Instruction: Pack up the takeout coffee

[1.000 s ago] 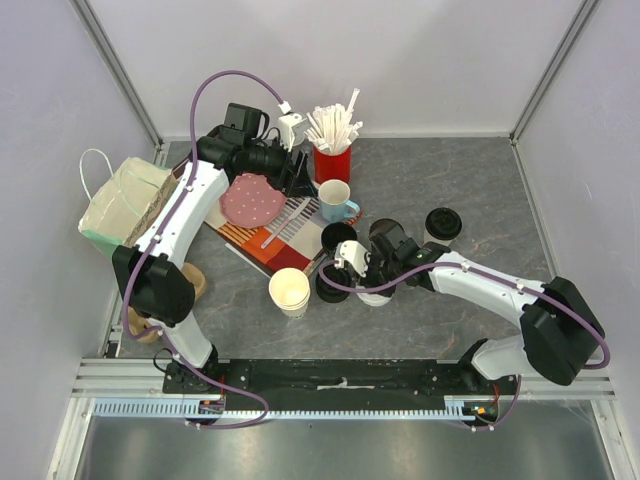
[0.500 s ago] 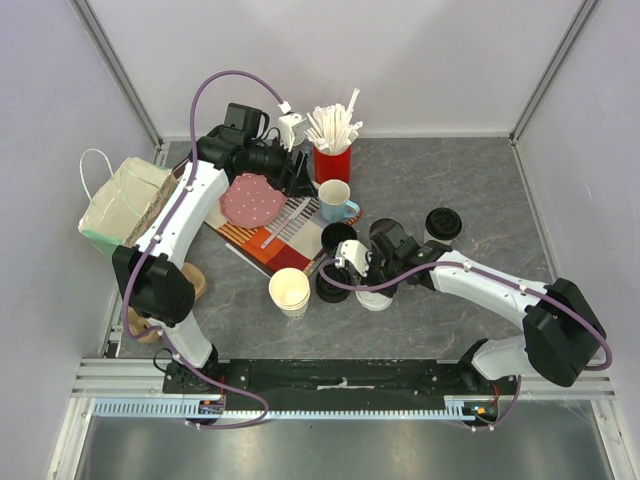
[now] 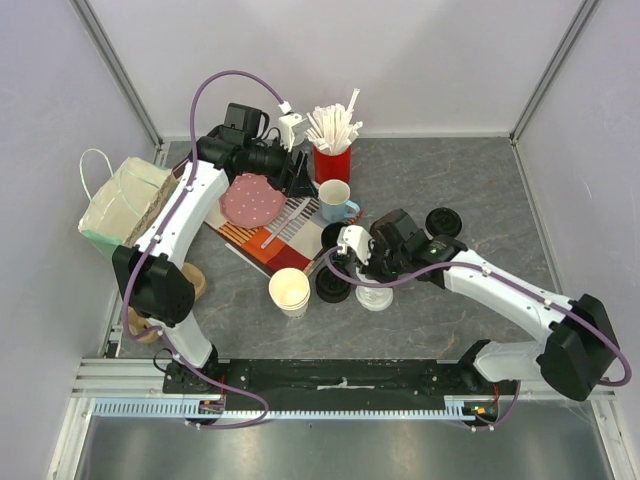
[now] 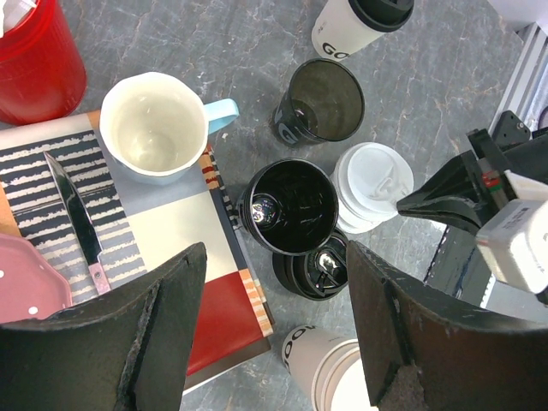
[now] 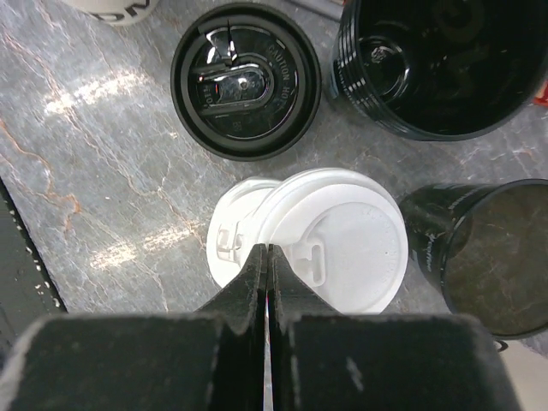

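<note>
One takeout coffee cup with a black lid [image 3: 443, 222] [image 4: 360, 21] stands at the right. A second dark cup of coffee [image 4: 321, 101] [image 5: 492, 257] stands uncovered beside the glossy black mug [image 4: 289, 205] [image 5: 437, 60]. My right gripper [image 5: 268, 250] [image 3: 372, 262] is shut on the rim of a white lid [image 5: 342, 248] [image 4: 385, 175], held tilted just above another white lid [image 5: 231, 244] on the table. A black lid [image 5: 246, 81] [image 4: 317, 270] lies nearby. My left gripper [image 4: 276, 253] [image 3: 292, 165] hangs open high over the placemat, holding nothing.
A light-blue mug [image 3: 335, 200] sits on the striped placemat [image 3: 280, 235] with a pink plate [image 3: 252, 200] and a knife [image 4: 77, 214]. A red cup of sticks [image 3: 333, 160] stands behind. Stacked paper cups [image 3: 290, 290] are in front, a paper bag [image 3: 125, 200] far left.
My right gripper has closed on the white lid's rim and the right arm has drawn up and slightly right. The left arm has not moved.
</note>
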Available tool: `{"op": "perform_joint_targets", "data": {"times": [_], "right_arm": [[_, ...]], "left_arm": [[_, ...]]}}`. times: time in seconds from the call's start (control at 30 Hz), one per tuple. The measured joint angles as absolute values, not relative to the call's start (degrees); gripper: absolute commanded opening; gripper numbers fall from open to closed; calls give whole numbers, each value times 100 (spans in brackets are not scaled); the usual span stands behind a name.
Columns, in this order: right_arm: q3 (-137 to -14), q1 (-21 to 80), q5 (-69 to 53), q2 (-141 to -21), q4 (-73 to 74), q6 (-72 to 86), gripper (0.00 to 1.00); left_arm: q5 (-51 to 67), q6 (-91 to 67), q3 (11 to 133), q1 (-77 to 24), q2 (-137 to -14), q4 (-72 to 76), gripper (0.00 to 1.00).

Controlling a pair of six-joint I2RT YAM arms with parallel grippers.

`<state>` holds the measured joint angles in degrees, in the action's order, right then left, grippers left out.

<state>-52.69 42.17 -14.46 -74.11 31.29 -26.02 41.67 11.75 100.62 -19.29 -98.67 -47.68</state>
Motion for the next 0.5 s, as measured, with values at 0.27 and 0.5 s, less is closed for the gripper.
{"op": "perform_joint_targets", "data": {"times": [0.27,0.5], "right_arm": [[-5922,4217,-1428,-7166,3409,-2429,0],[-6377,3872,-1076,-7332,3500,-2311,0]], "left_arm": [[4252,1175,10062,-1929,-9867,-4768,73],[4379,1170,10071,-1929,-9874,-4768,72]]}}
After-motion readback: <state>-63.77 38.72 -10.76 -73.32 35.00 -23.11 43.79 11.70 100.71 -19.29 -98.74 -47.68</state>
